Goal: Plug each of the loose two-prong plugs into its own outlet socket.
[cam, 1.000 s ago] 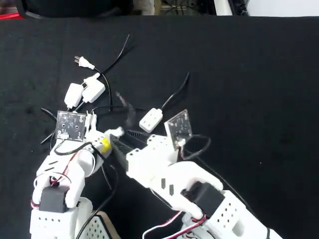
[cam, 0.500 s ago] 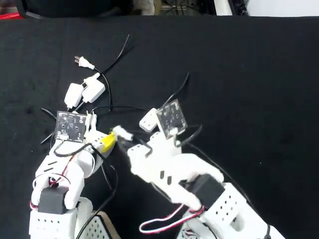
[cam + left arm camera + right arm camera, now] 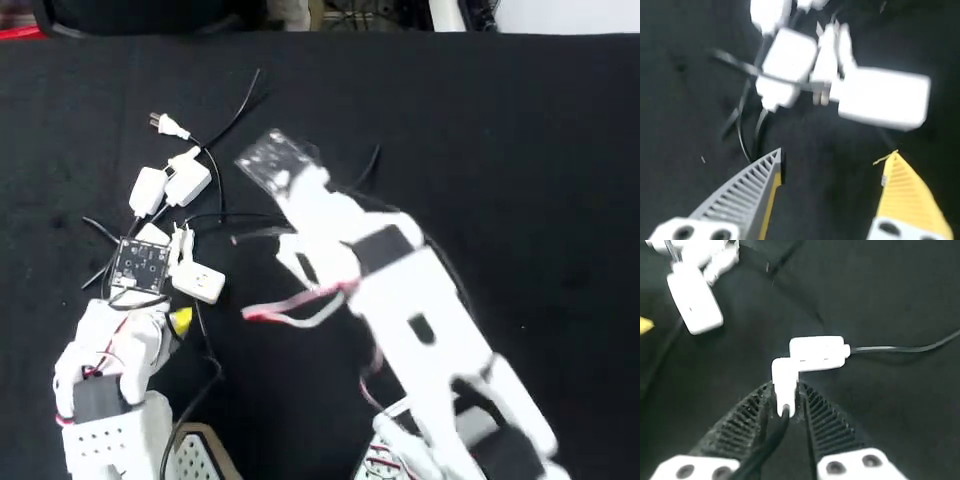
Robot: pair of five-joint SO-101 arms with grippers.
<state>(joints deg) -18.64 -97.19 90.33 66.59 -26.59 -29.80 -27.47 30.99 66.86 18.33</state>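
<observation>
I am gripping a white plug (image 3: 784, 374) tight in the right gripper (image 3: 785, 390). Its far end is above a white socket (image 3: 817, 354) near one end. The socket is lying on the black table (image 3: 880, 290), with its cord (image 3: 905, 348) trailing off sideways. I cannot tell whether the prongs are seated.

The left gripper (image 3: 836, 154) is hanging spread open over a second socket (image 3: 882, 102), holding nothing.

The socket under my right gripper is lying loose, so I am judging that it will slide or swivel under a crooked push. I am planning to line the plug up squarely with the slots and press slowly. I am also thinking of pinning the socket with the left gripper so it cannot back away. I am watching the cord for drift as a sign of slipping. Another plug (image 3: 168, 126) is lying free further up the table, so more remains.
</observation>
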